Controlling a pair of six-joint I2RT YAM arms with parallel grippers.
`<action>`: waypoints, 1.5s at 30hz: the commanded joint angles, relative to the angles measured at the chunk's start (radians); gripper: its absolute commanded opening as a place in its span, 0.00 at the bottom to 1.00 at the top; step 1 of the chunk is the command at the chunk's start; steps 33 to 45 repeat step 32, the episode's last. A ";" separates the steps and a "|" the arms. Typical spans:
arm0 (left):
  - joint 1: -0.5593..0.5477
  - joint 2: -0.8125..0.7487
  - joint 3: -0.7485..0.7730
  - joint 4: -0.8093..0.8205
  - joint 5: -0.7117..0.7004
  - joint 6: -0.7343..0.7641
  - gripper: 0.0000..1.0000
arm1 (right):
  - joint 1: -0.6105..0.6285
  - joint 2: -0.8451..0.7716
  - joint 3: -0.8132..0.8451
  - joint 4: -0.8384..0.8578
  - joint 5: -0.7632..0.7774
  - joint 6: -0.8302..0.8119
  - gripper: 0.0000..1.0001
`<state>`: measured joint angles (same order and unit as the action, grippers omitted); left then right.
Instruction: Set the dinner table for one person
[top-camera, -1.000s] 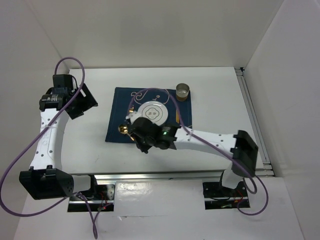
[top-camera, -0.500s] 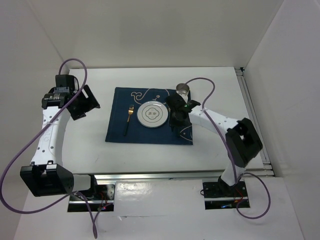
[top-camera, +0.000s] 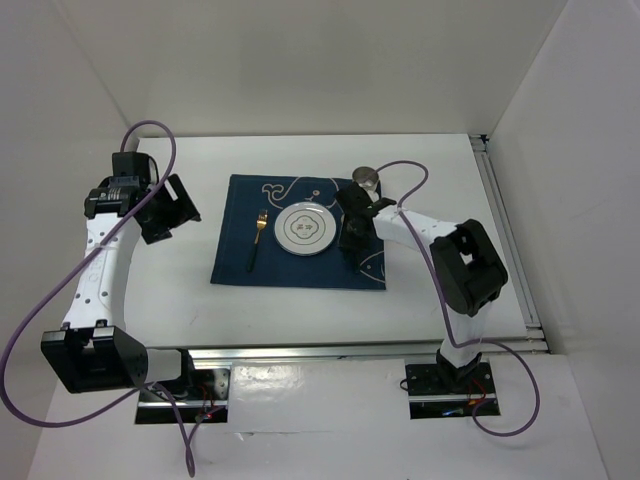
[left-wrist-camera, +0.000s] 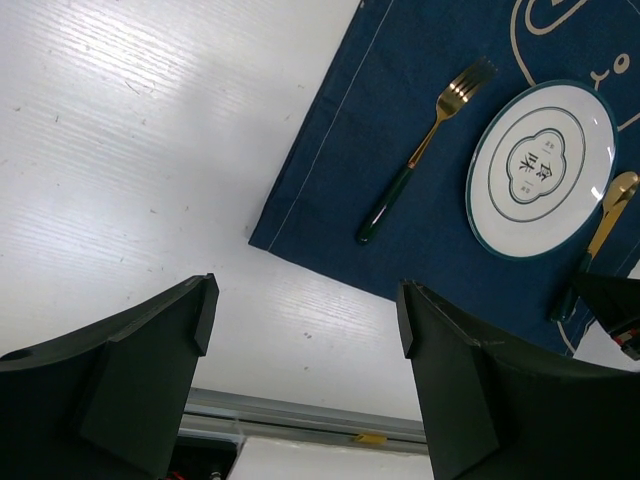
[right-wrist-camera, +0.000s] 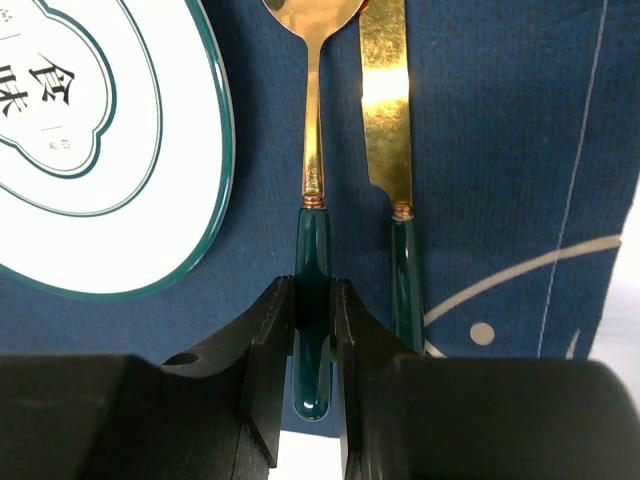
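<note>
Step in hand, by the look: setting down the spoon (right-wrist-camera: 312, 150). R gripper (right-wrist-camera: 312, 300) low over the navy mat (right-wrist-camera: 500, 150), pinched narrow on the spoon's green handle, pads (right-wrist-camera: 275, 320) hard against both sides. Spoon flat on the mat, just R of the plate (right-wrist-camera: 90, 150), parallel to the knife (right-wrist-camera: 385, 120) and just beside it, not touching. On the plate's other side, the fork (left-wrist-camera: 420, 150), apart from the rim. At the mat's far R corner, the cup (top-camera: 367, 180). Mat itself laid about mid dinner table (left-wrist-camera: 130, 150). L gripper (left-wrist-camera: 305, 300) spread wide, holding nothing, hanging over bare tabletop L of the mat.

Task prob. near done: 3 utensils + 1 cup around 1 plate. Next move, as judged: ease the R pincer apart w/o dragging the handle, then lift straight up, clear of knife and plate rim. Main risk on release: nudging the spoon askew vs. the knife.
</note>
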<state>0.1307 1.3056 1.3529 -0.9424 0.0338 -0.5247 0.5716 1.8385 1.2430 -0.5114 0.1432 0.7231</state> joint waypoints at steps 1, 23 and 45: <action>0.007 -0.002 0.006 -0.001 0.028 0.023 0.90 | -0.001 0.010 -0.001 0.060 0.001 0.013 0.26; 0.007 -0.066 -0.001 0.059 0.014 -0.061 0.92 | -0.134 -0.386 0.032 -0.498 0.462 0.183 1.00; 0.007 -0.019 0.011 0.080 -0.006 -0.046 0.94 | -0.185 -0.491 -0.091 -0.633 0.535 0.260 1.00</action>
